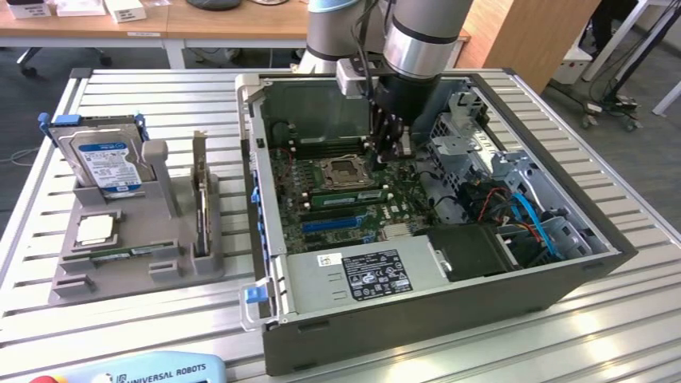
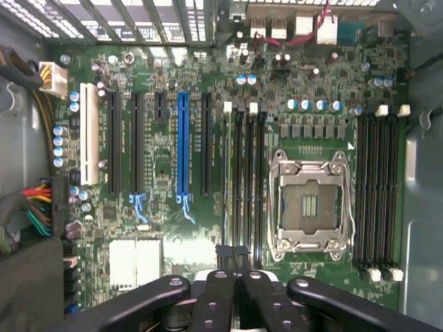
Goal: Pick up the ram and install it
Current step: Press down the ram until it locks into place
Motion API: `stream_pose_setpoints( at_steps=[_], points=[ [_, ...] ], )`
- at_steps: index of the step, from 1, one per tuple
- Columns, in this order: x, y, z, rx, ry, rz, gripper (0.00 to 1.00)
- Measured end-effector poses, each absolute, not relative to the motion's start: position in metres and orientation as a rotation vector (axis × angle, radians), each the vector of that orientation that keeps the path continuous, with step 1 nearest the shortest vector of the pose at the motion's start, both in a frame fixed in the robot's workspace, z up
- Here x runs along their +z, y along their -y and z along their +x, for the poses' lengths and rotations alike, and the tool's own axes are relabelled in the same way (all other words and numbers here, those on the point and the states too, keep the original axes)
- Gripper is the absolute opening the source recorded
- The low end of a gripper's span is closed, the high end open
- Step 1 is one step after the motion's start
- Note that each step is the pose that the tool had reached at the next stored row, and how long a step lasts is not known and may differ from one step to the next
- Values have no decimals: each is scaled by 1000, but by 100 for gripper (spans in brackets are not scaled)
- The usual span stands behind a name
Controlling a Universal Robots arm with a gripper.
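green motherboard [image 2: 159, 173], one, lies beneath one end effector [image 2: 233, 261] clamped fully shut, holding nothing visible.

You have bright, even room light in the exterior view: the slatted table [image 1: 117, 327] shines pale toward seven o'clock, while the computer case [image 1: 426, 335] holds its deepest shadow inside around four o'clock. In the wrist view your motherboard [image 2: 159, 173] is lit flatly, with glints on the socket frame [image 2: 308, 164].

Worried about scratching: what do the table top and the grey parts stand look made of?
Table top: likely aluminium, pale ribbed slats with a dull sheen. Grey parts stand: probably plastic, matte, uniform grey, blocky shapes.
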State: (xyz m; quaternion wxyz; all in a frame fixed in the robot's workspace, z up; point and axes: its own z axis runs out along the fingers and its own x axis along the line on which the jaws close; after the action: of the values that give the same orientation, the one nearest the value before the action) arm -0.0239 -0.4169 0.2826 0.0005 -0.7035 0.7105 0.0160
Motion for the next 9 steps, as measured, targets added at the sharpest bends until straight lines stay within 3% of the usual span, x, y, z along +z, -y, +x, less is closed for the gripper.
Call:
stream_pose_setpoints(
  at_steps=[9],
  points=[
    [282,417,-7,56,-2229,-2206,10]
  ],
)
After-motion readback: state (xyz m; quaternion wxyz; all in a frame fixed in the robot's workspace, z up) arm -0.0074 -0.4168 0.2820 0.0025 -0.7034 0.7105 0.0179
